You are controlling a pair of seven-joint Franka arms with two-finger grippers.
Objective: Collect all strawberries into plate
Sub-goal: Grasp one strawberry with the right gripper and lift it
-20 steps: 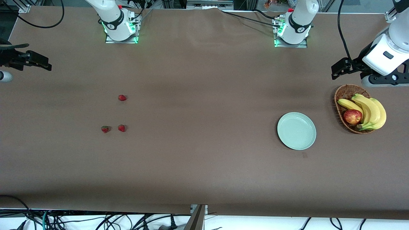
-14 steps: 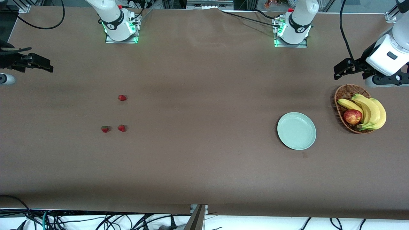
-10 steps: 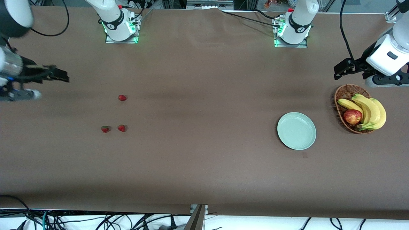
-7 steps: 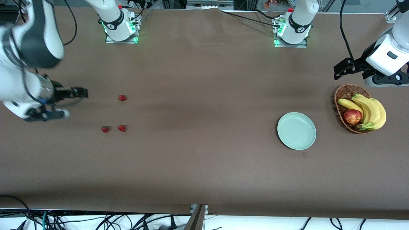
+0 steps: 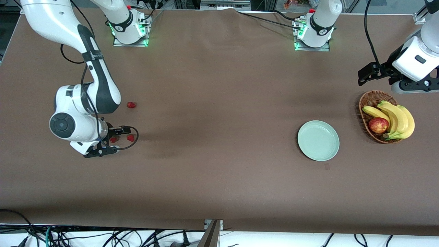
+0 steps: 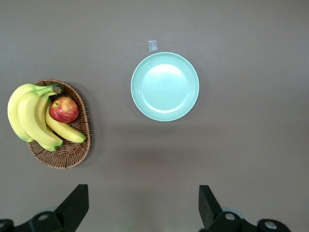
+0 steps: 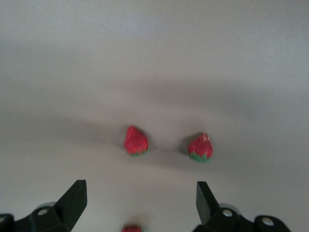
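Note:
Three strawberries lie toward the right arm's end of the table: one [image 5: 131, 105] alone, and two side by side nearer the front camera [image 5: 130, 138], [image 5: 113, 139]. My right gripper [image 5: 110, 140] hangs open above this pair and partly covers one of them. In the right wrist view the pair [image 7: 135, 140], [image 7: 200, 147] lies ahead of the right gripper [image 7: 140, 203], and the third berry [image 7: 131, 228] shows at the frame's edge. The mint-green plate [image 5: 318, 140] [image 6: 164, 86] sits empty toward the left arm's end. My left gripper [image 5: 365, 76] [image 6: 143, 205] waits open, high beside the basket.
A brown wicker basket [image 5: 364, 113] [image 6: 72, 150] with bananas [image 5: 398, 120] and a red apple [image 5: 378, 125] stands beside the plate, at the left arm's end of the table. Both arm bases are bolted along the table edge farthest from the front camera.
The right arm swung in from the table's end and came down over the strawberries. The left arm shifted slightly at first, then held still. Nothing on the table moved.

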